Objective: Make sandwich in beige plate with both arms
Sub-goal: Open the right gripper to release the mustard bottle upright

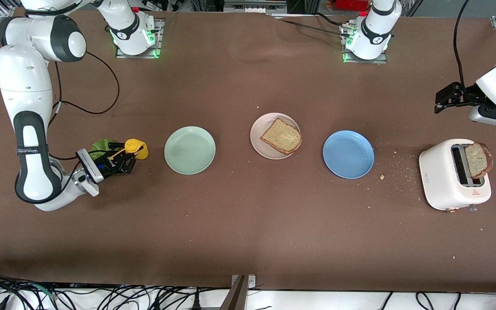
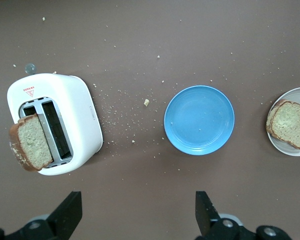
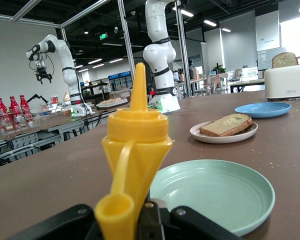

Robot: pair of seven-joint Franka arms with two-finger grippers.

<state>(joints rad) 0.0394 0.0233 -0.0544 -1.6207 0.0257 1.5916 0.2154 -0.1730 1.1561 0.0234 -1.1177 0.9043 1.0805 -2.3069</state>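
Only 1 toast slice [image 1: 282,135] on beige plate [image 1: 260,142]

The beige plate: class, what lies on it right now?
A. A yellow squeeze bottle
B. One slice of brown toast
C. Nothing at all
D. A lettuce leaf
B: the beige plate carries a single slice of toast, with no lettuce or second slice on it; another slice stands in the toaster toward the left arm's end of the table.
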